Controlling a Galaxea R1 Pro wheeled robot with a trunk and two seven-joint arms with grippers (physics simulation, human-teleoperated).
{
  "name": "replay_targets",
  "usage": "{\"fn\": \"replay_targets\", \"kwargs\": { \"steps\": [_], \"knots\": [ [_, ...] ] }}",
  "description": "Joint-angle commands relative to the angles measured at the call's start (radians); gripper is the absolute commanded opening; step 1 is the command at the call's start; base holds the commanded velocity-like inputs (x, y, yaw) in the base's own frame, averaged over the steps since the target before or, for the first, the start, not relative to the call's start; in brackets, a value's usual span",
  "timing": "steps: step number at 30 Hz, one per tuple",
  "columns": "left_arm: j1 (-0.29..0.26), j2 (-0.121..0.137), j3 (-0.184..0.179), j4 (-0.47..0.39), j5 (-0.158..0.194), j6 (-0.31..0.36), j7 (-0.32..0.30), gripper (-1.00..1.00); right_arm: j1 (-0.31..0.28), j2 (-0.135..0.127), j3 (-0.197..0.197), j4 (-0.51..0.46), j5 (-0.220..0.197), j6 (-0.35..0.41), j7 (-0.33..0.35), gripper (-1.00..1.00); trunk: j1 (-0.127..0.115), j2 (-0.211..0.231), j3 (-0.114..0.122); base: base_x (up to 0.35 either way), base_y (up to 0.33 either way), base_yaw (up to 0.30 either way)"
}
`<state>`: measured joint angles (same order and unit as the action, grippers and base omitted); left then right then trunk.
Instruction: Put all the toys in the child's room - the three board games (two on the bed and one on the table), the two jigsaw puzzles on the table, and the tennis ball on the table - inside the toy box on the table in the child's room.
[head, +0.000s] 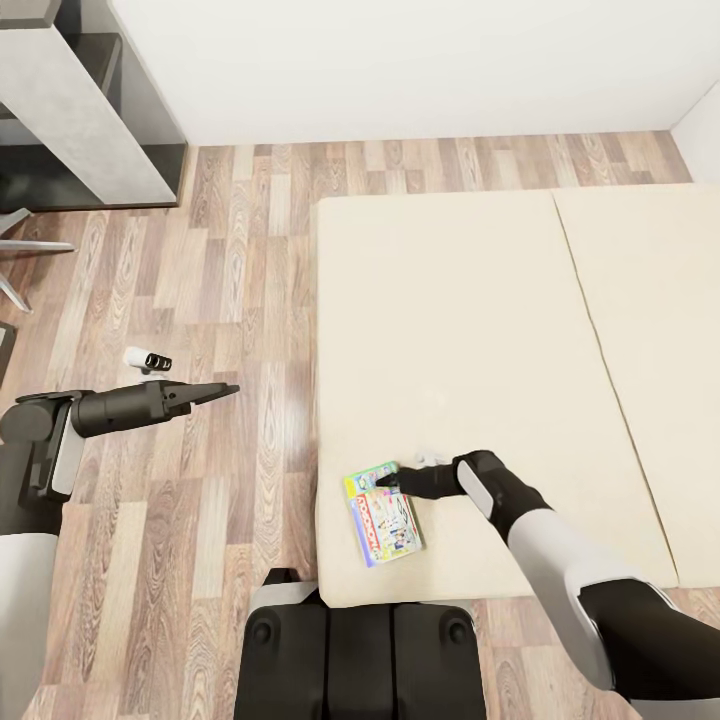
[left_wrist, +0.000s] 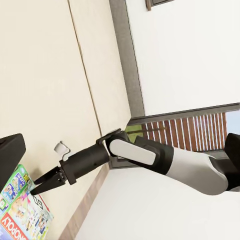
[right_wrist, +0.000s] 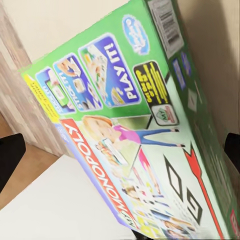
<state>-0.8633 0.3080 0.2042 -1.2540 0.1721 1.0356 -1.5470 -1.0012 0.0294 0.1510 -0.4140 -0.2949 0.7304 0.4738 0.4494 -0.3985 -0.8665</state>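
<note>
Our right gripper (head: 385, 482), fingers spread, sits at the far edge of the board game (head: 383, 513), seemingly a light, stiff box best pinched by that edge.

The bed (head: 450, 330) is a wide cream mattress in two sections, with a seam running from its far edge to its near edge, and it stands on a light wood-plank floor (head: 220, 300). One board game (head: 384, 513), a flat box printed in green, yellow and blue, lies flat near the near left corner of the bed, close to the left edge and a little tilted against it. Over the floor, well apart from the bed's left edge, is the small white and black camera mounted on our left gripper.
</note>
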Motion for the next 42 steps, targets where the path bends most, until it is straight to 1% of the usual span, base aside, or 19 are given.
{"fn": "replay_targets", "kwargs": {
  "steps": [1,5,10,27,42],
  "knots": [
    [0.000,0.000,0.000,0.000,0.000,0.011,-0.004,1.00,0.000,-0.001,0.005,0.006,-0.005,0.004,0.000,1.00,0.001,-0.002,-0.001,0.000,0.000,0.000],
    [0.000,0.000,0.000,0.000,0.000,0.011,-0.004,1.00,0.000,-0.004,0.005,0.039,-0.004,0.004,0.003,1.00,0.001,-0.002,-0.001,0.000,0.000,0.000],
    [0.000,0.000,0.000,0.000,0.000,0.011,-0.004,1.00,0.000,-0.007,0.006,0.056,-0.003,0.004,0.006,1.00,0.001,-0.002,-0.001,0.000,0.000,0.000],
    [0.000,0.000,0.000,0.000,0.000,0.011,-0.004,1.00,0.001,-0.005,0.010,0.065,-0.004,0.005,0.009,1.00,0.001,-0.002,-0.001,0.000,0.000,0.000],
    [0.000,0.000,0.000,-0.001,0.000,0.011,-0.004,1.00,0.001,0.014,0.010,0.064,-0.004,0.004,0.011,1.00,0.001,-0.002,-0.001,0.000,0.000,0.000]
  ]
}}
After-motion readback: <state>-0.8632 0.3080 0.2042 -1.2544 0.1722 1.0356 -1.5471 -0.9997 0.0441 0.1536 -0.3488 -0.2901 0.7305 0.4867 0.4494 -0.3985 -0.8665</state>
